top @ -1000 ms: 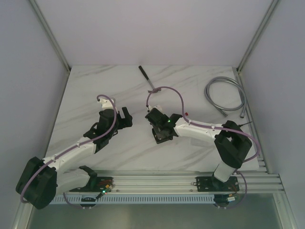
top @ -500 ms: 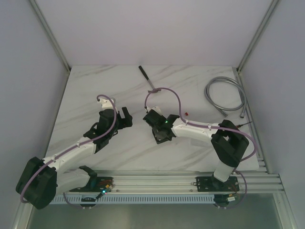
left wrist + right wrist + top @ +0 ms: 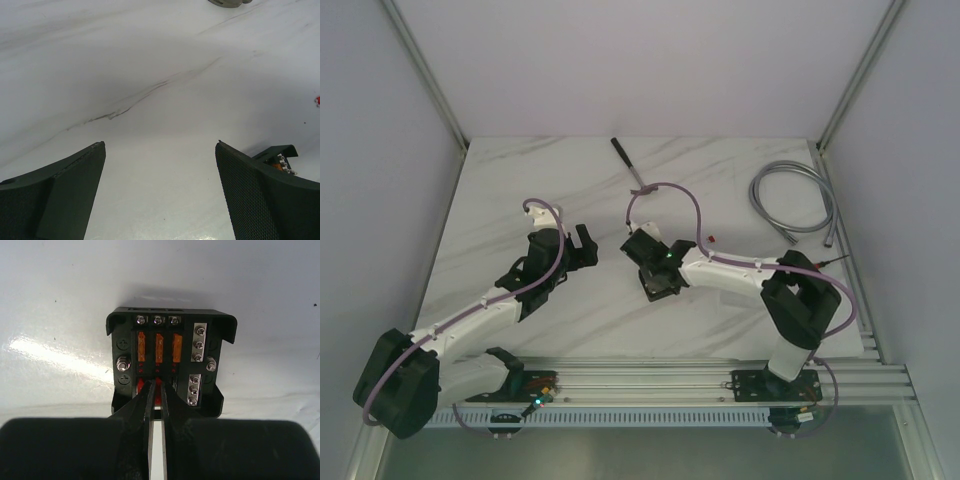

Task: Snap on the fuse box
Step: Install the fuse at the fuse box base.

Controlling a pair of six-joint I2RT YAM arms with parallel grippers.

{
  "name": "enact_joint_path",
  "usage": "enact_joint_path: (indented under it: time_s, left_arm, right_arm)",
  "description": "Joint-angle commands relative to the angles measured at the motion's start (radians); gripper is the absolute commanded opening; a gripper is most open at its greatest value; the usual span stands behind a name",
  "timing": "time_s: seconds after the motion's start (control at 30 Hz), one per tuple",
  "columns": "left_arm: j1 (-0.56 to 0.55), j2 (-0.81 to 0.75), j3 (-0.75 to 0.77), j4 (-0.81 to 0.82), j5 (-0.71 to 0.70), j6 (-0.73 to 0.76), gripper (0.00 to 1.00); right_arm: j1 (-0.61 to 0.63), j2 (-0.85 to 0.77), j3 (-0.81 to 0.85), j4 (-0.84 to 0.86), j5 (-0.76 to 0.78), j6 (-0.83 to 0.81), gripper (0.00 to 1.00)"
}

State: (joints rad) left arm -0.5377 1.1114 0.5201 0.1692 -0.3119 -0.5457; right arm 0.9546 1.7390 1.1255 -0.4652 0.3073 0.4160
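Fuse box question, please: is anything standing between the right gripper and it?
Nothing visible does. The right gripper, nearly shut, already has its tips over the fuse box, at the lower row of red fuses. Only bare table surrounds the box.

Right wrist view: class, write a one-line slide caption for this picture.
Nearly shut right gripper poised over the open fuse box, fingertips at its near row of red fuses, three orange fuses beyond, on the white table.
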Motion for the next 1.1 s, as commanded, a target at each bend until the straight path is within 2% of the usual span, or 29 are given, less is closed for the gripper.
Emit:
enact_joint_path:
  time_s: [0.0,0.3,0.8,1.07]
  left_arm:
    - [0.005,-0.014,0.000,-0.010,-0.006,-0.008,1.00]
    - [0.005,-0.005,0.003,-0.008,-0.004,-0.010,1.00]
    - [0.005,-0.016,-0.001,-0.011,-0.013,-0.008,1.00]
    - [0.007,-0.014,0.000,-0.012,-0.009,-0.011,1.00]
  right_arm:
    - [-0.008,0.088,-0.124,-0.046,-0.108,0.067,0.00]
    - [-0.011,0.026,-0.219,-0.053,-0.141,0.076,0.00]
    - [-0.048,0.161,-0.177,-0.060,-0.128,0.019,0.00]
    - [-0.048,0.130,-0.273,-0.066,-0.139,0.051,0.00]
